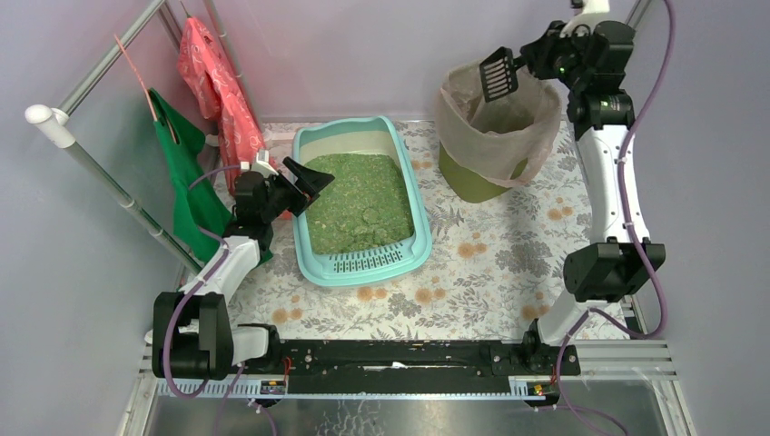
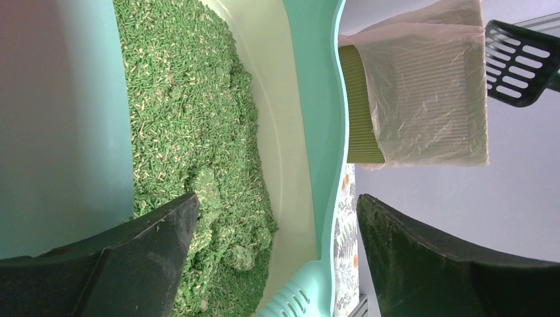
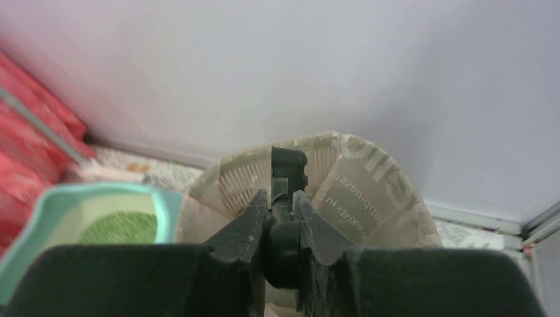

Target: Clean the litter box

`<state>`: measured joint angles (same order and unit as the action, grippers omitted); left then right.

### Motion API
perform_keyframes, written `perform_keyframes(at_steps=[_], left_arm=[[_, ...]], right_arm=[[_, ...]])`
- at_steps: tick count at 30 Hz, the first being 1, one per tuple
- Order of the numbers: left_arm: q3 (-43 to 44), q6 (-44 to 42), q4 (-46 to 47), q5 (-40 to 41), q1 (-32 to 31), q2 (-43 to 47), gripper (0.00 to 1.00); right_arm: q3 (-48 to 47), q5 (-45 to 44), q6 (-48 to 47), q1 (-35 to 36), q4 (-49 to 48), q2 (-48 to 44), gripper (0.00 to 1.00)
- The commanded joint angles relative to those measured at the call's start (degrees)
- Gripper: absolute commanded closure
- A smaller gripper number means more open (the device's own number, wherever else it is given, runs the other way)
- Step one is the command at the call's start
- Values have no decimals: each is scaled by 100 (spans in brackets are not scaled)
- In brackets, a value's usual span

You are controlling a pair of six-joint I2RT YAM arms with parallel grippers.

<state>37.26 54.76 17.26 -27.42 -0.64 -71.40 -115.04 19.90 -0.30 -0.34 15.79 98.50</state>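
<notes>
The pale turquoise litter box (image 1: 419,207) lies mid-table with green granules (image 1: 359,200) inside and its slotted step toward me. My left gripper (image 1: 313,182) hovers open over its left rim, nothing between the fingers; in the left wrist view the granules (image 2: 191,119) form clumps near my left gripper (image 2: 277,218). My right gripper (image 1: 531,62) is shut on the handle of a black slotted scoop (image 1: 498,74), held over the bagged bin (image 1: 498,132). In the right wrist view my right gripper (image 3: 281,201) is clamped on the scoop handle (image 3: 284,224) above the bin (image 3: 370,191).
Red and green bags (image 1: 204,118) hang from a pole rack (image 1: 100,173) at the left, close to the left arm. The olive bin with its beige liner stands at the back right, next to the box. A floral cloth (image 1: 490,263) covers the table.
</notes>
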Motion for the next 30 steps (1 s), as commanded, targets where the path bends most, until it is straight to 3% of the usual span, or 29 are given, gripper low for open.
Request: perform_keyframes(at_steps=[1, 11, 17, 21, 26, 30], left_arm=[[-25, -238, -284, -17, 48, -120, 2], [-43, -234, -293, -21, 48, -86, 2], [-69, -226, -258, -18, 54, -127, 2], [-78, -184, -201, -19, 51, -175, 2], [-97, -199, -240, 14, 49, -132, 2], [-40, -254, -347, 29, 55, -104, 2]], right_arm=[[326, 82, 1833, -456, -1380, -427, 100], [848, 1434, 3929, -581, -2643, -657, 100], [978, 2061, 4488, -323, -3097, -729, 100], [544, 2639, 4312, 289, -2430, -403, 100], [-168, 2464, 3377, 1040, -1081, 159, 100], [-596, 2693, 3292, 1383, -867, 798, 100]])
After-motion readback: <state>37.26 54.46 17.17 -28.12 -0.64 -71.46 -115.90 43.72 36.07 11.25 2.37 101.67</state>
